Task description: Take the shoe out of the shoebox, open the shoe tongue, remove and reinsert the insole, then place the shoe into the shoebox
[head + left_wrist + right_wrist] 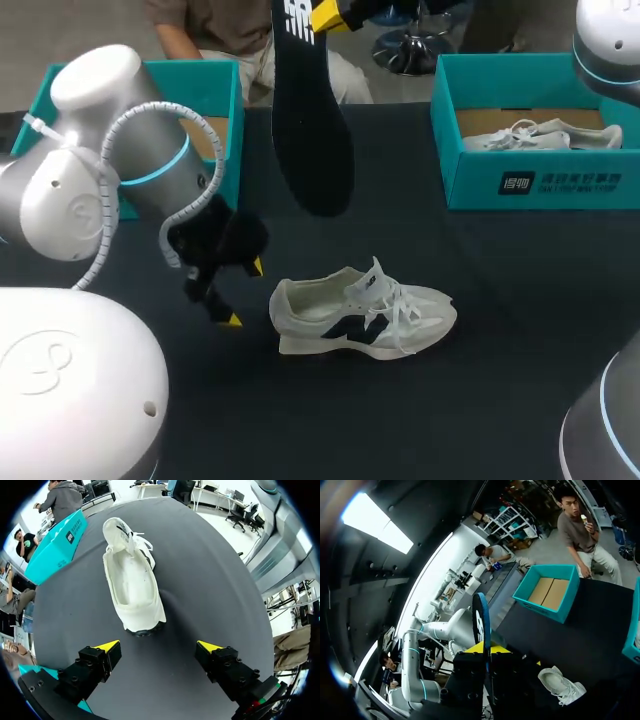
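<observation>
On the far left, at the back of the dark table (520, 330), sits a blue-green shoebox (225, 100) with nothing in it. Just in front of it hangs my left gripper (245, 293). Its two yellow tips are spread wide apart and hold nothing. Next comes the black insole (310, 120), held high in the air over the table. My right gripper (485, 649) pinches one end of it from both sides. Below it, and a bit to the right, the white shoe (365, 310) stands on its sole in the middle of the table. Its heel points at my left gripper, close by but not touching. From the left wrist I can look down into the shoe, and the inside is bare. On the far right is a second box (540, 185) with another white shoe (540, 135) in it. So I think the shoe is out of its box and the insole is out too. What is left is to slide the insole back in and put the shoe into the shoebox.
</observation>
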Controlling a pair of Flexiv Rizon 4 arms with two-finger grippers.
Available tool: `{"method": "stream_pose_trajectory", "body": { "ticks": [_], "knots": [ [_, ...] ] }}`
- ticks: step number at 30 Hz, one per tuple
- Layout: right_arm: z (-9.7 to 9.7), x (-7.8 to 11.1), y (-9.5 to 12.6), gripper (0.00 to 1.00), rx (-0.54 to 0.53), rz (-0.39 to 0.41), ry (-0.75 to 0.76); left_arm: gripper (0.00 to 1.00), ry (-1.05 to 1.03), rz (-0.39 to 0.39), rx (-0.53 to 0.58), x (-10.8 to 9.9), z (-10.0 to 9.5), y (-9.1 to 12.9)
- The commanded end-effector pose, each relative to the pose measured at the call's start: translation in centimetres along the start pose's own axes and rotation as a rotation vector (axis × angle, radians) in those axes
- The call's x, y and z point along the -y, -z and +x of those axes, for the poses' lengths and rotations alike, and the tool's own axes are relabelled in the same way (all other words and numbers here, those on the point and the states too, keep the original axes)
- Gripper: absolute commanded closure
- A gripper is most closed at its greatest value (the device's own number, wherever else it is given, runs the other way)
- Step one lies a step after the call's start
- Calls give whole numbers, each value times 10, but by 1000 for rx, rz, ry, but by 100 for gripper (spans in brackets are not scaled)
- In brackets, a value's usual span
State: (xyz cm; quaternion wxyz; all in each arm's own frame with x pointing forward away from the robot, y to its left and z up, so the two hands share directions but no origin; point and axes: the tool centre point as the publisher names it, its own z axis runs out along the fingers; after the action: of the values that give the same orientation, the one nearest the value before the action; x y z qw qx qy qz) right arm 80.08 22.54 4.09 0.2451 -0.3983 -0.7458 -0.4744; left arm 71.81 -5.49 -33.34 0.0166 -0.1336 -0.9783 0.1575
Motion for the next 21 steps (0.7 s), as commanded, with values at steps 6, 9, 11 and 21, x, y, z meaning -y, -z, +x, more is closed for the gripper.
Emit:
{"method": "stream_pose_trajectory", "body": {
  "ticks": [6,9,11,21],
  "knots": [
    [10,1,13,100,18,-26,15,0,0,-22,4,2,1,-1],
    [17,1,21,100,34,-37,24,0,0,-22,4,2,1,-1],
    [20,2,25,100,39,-42,27,0,0,-22,4,2,1,-1],
    [26,2,32,100,59,-61,38,0,0,-22,4,2,1,-1]
  ]
}}
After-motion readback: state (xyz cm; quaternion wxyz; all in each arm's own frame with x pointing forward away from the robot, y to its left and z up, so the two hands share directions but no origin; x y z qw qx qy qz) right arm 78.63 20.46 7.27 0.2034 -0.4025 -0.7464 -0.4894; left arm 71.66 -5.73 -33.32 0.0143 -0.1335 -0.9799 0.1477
